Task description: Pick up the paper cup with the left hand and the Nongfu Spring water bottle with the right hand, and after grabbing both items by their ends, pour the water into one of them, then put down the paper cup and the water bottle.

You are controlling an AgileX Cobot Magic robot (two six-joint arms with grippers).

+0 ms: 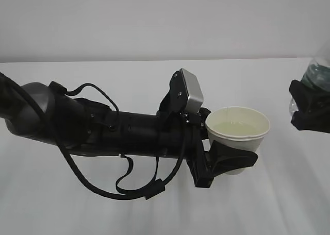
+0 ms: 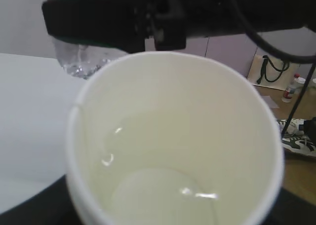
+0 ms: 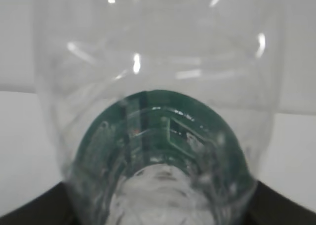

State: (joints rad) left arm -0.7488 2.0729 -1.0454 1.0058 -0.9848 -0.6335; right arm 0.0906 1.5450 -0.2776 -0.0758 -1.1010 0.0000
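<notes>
Your left hand [image 1: 227,160] is clamping the paper cup [image 1: 238,134], upright above the table [image 1: 103,204] and already holding water [image 2: 163,195]. Your right hand [image 1: 304,108] is gripping the Nongfu Spring water bottle [image 3: 158,136] off to the right, apart from the cup. You are likely past pouring, so next you are lowering both level onto the table before releasing.

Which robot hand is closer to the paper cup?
The left. Its jaws are clamped around the paper cup. The right hand is off to the cup's side with a gap between, holding the water bottle.

The table [image 1: 154,214] was plain white and matte — its far edge met a pale grey wall [image 1: 154,18]. Soft shadows fell across the middle; no object could be seen resting directly on its surface.
</notes>
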